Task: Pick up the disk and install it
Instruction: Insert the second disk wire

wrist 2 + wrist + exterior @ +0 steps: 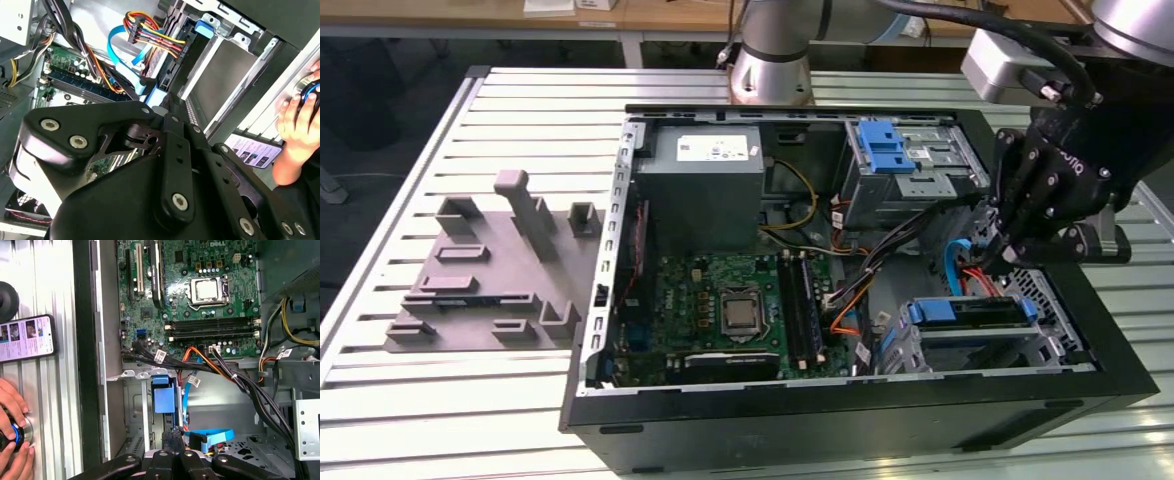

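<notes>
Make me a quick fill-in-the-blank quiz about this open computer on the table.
1. The silver disk sits in a ___ plastic bracket.
2. The black tool hangs over the black computer case toward the exterior view's ___.
3. The grey plastic fixture lies ___ the case.
Missing words: blue; right; outside.

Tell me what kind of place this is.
Probably a robotics lab or test bench: an open computer case lies on a slatted metal table, a robot arm's gripper reaches into it, and a grey fixture sits beside it.
</notes>
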You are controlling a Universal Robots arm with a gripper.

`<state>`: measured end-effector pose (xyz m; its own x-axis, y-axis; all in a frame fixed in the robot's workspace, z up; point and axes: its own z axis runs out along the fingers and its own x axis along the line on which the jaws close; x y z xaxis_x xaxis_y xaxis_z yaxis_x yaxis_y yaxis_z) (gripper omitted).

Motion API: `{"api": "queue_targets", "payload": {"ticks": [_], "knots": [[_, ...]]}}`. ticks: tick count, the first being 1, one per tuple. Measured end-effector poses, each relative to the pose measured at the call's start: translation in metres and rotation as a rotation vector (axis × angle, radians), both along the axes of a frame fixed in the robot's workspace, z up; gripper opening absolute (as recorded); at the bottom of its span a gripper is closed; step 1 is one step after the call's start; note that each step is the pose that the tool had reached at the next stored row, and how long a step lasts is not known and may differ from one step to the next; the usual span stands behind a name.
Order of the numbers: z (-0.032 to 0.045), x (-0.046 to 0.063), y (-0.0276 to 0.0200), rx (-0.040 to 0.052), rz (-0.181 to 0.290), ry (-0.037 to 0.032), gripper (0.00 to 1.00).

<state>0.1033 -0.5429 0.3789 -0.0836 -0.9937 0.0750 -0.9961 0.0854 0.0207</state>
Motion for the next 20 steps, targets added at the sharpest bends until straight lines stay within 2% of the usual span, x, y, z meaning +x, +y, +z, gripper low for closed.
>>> {"api": "queue_targets", "payload": {"ticks": [4, 8, 15, 20], "knots": [[0.0001, -0.001, 0.0019, -0.0002, 0.000, -0.0001, 0.11], [0.0006, -0.001, 0.0059, -0.0003, 0.000, -0.0001, 0.11], [0.0064, -0.002, 0.0125, -0.0001, 0.000, -0.0001, 0.11], [0.0068, -0.002, 0.0158, -0.0002, 0.000, -0.0001, 0.11]]}}
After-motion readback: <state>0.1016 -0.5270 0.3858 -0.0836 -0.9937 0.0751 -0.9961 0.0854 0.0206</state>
